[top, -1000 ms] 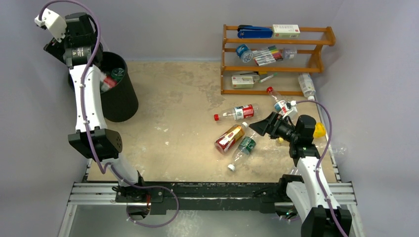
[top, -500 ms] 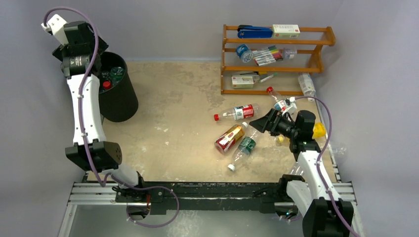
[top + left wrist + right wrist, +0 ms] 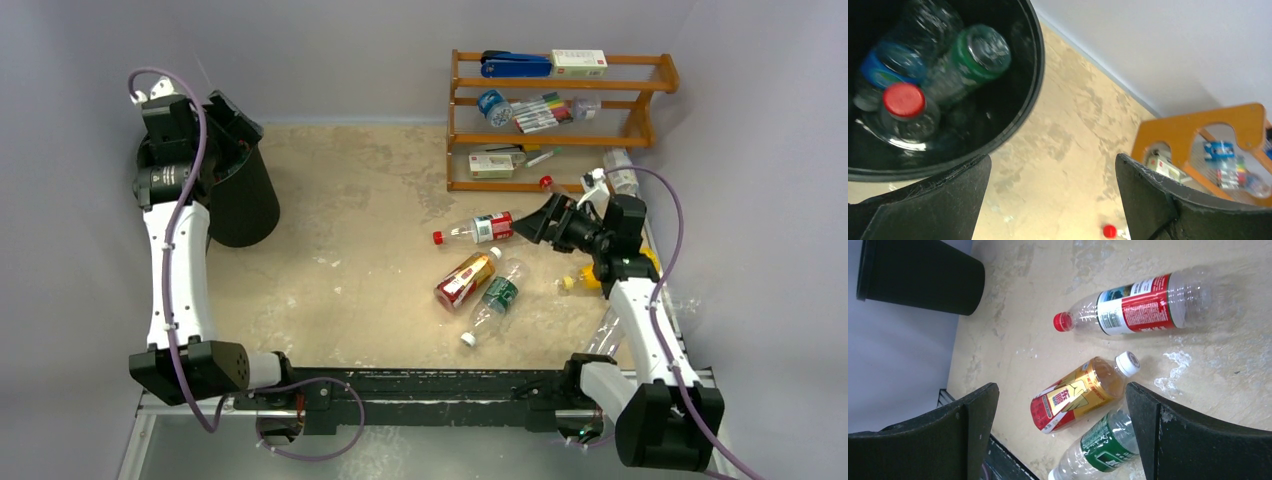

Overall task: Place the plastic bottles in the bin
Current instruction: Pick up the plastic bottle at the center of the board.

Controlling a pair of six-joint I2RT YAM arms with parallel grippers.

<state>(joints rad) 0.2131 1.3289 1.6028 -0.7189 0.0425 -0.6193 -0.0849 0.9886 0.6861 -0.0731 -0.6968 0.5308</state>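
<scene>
Left tool point(image 3: 1052, 167) spread, empty, by the black bin point(image 3: 245, 200) at the desk's point(image 3: 350, 220) 10 o'clock. Only its wrist view shows inside: red-capped bottle point(image 3: 903, 100), green-banded bottle point(image 3: 980, 50). Right tool point(image 3: 1062, 390) spread at 3 o'clock, above the red-labelled bottle's base.

The overhead camera sits above and behind my arm bases, looking down over the whole counter point(image 3: 350, 240), with the bin point(image 3: 240, 200) toward its far left corner. My left wrist camera hangs close over the bin's rim, peering into it and past it toward the wooden rack point(image 3: 1198, 135). My right wrist camera, well away from the bin, looks low across the counter, over the red-labelled bottle point(image 3: 1138, 305), toward it. All three views share the bin.
</scene>
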